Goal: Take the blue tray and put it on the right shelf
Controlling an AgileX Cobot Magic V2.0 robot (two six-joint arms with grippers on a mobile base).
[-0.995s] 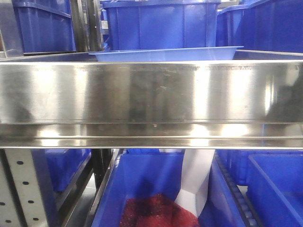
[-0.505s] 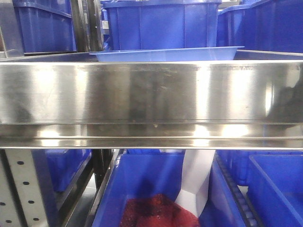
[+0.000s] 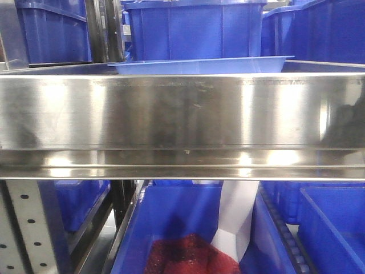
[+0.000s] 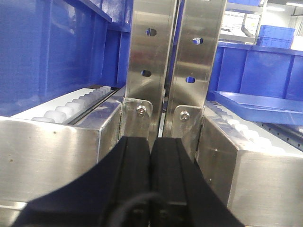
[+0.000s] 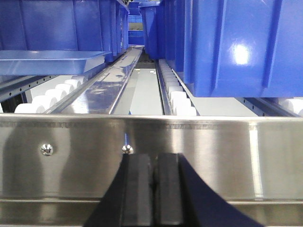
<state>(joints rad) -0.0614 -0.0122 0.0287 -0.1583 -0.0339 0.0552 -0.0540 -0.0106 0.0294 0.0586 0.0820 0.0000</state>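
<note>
Shallow periwinkle-blue glossy plastic tray (image 3: 197, 65) sits on steel rack's rollers behind front lip (image 3: 182, 111). Judged light, slippery; flared rim best pinched. Left gripper (image 4: 150, 156) and right gripper (image 5: 152, 182) clenched empty.

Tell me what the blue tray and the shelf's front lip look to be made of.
The blue tray looks like glossy moulded plastic: pale periwinkle, thin flared rim, soft sheen. The shelf's front lip looks like brushed stainless steel: fine horizontal grain and bright mirror-like glare bands. Neither can be confirmed by sight alone.
</note>
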